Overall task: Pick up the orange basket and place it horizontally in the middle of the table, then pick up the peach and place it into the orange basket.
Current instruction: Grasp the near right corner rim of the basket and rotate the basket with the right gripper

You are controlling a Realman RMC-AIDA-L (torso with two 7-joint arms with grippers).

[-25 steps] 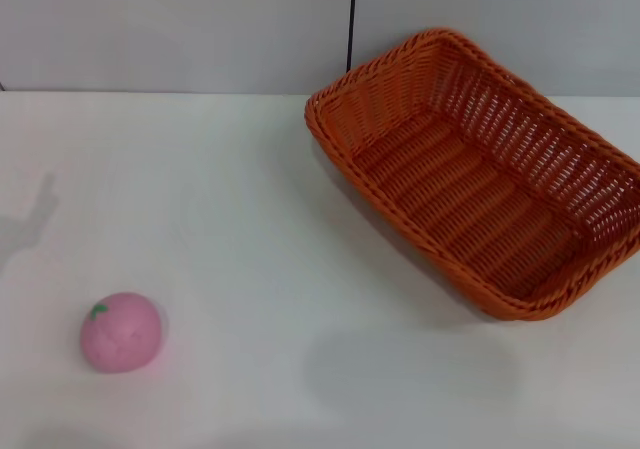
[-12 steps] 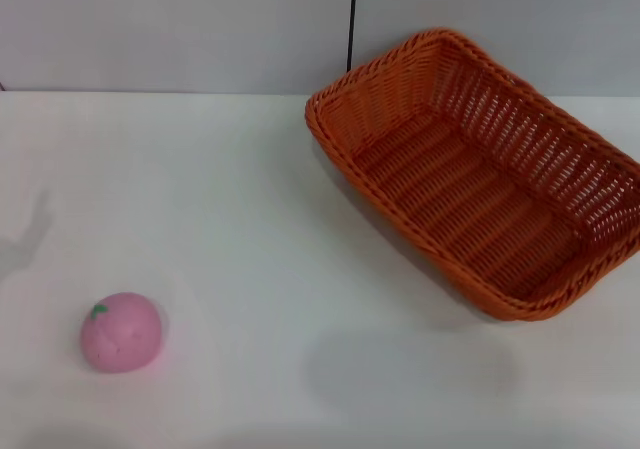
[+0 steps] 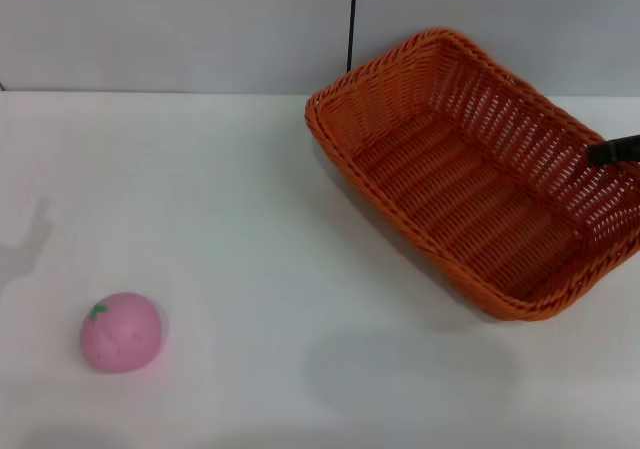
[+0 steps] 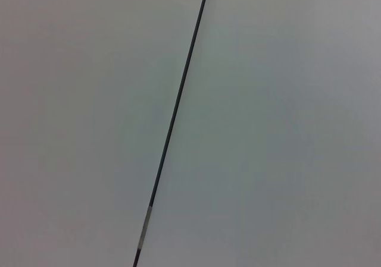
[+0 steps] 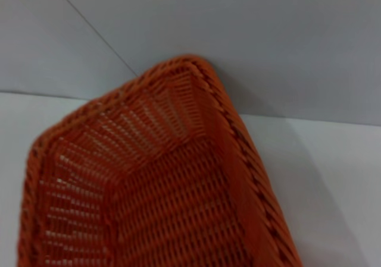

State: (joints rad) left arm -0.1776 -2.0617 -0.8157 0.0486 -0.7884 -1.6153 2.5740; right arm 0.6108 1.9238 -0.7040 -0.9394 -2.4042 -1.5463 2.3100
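Where fingers (image 3: 613, 150) reach: orange basket (image 3: 480, 169) rim.

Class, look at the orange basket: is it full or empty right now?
Empty. The orange basket shows only bare woven floor; the peach sits outside it on the table.

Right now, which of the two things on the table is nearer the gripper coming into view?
The orange basket: the right gripper is at its rim.

Open table (image 3: 250, 219) around peach (image 3: 121, 331)
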